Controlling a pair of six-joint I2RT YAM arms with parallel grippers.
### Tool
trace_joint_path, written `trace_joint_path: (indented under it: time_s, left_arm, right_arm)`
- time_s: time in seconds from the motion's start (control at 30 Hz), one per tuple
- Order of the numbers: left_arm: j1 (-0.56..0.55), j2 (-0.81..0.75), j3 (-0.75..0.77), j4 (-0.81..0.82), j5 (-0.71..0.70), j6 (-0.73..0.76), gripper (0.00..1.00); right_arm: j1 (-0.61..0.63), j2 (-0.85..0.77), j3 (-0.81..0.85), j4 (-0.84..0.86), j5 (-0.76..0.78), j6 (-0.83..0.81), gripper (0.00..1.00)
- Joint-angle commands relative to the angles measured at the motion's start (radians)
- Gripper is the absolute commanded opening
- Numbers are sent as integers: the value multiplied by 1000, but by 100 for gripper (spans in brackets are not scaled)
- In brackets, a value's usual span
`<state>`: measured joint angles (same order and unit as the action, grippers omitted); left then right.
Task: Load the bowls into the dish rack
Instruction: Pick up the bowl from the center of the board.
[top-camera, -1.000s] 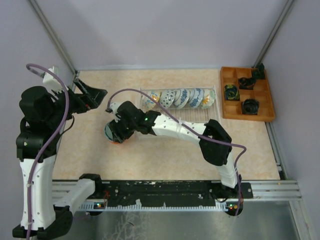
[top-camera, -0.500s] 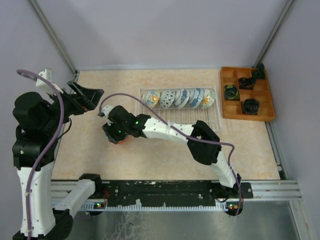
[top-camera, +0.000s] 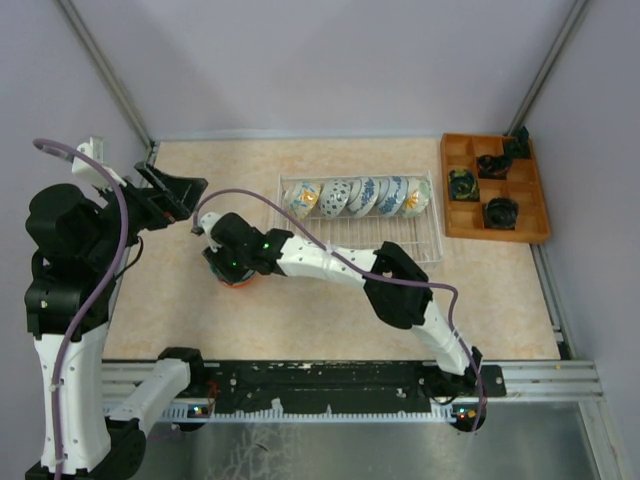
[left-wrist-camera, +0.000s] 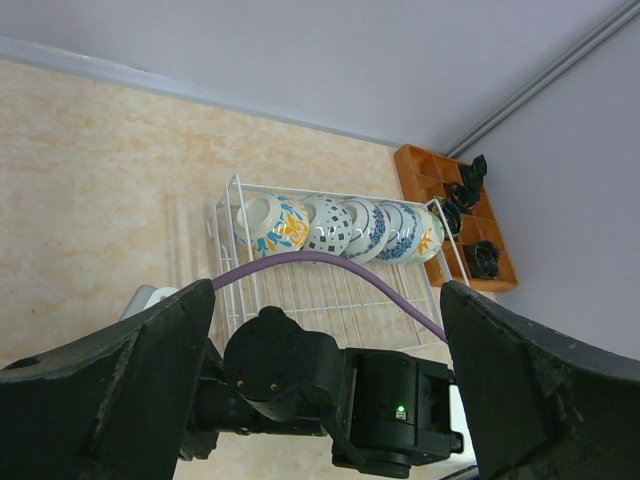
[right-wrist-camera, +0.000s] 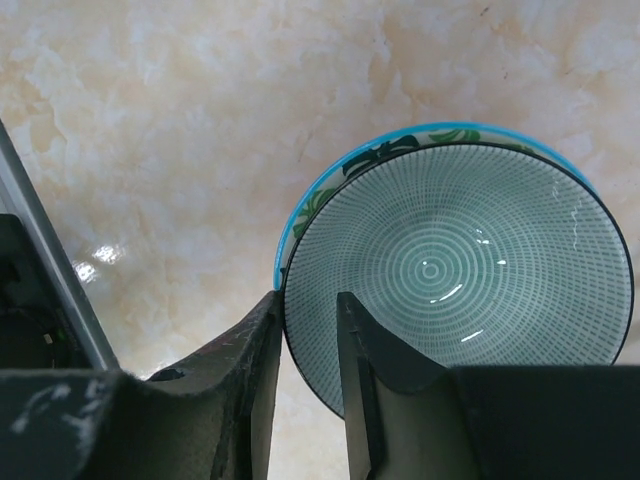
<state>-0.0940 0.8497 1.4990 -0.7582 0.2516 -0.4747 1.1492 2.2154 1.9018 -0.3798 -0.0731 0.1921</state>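
1. Marbled beige tabletop (right-wrist-camera: 140, 90) fills the right wrist view, and on it sits the grey-green bowl (right-wrist-camera: 450, 270). It is out on the table just left of the dish rack (top-camera: 400, 243), not yet loaded.
2. It looks like glazed ceramic: stiff, slick and chip-prone, with some weight. The rim looks like the sensible place to pinch, one finger inside and one outside.
3. Looks-wise, fine concentric gridlines ring the glossy inside under a dark edge. A blue-rimmed, green-leafed bowl (right-wrist-camera: 385, 148) peeks out beneath, seemingly nested.
4. The right gripper (right-wrist-camera: 308, 300) has its fingers straddling that rim with a narrow gap. Whether they have actually bitten cannot be told.
5. The left gripper (left-wrist-camera: 327, 300) hangs spread wide, holding nothing.
6. Five blue-patterned bowls (top-camera: 360, 196) stand on edge along the rack's far side.
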Motion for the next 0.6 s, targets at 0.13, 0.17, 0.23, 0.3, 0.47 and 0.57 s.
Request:
trace_joint_path:
  time_s: [0.13, 0.17, 0.23, 0.3, 0.47, 0.57]
  left_arm:
    - [-3, -3, -6, 38, -8, 2, 100]
    - [-3, -2, -8, 39, -9, 1, 100]
    - [-3, -1, -9, 39, -10, 2, 100]
    - [-3, -4, -8, 39, -13, 3, 100]
    - [-3, -21, -5, 45, -34, 2, 100]
    - [-3, -35, -4, 55, -48, 3, 100]
  right_arm:
    - [11, 18, 81, 5, 7, -19, 12]
    - [12, 13, 80, 8, 6, -21, 8]
    - [11, 3, 76, 12, 4, -25, 1]
    - [12, -11, 71, 23, 4, -29, 0]
    - [12, -54, 52, 56, -5, -36, 0]
    - [11, -92, 16, 90, -6, -34, 0]
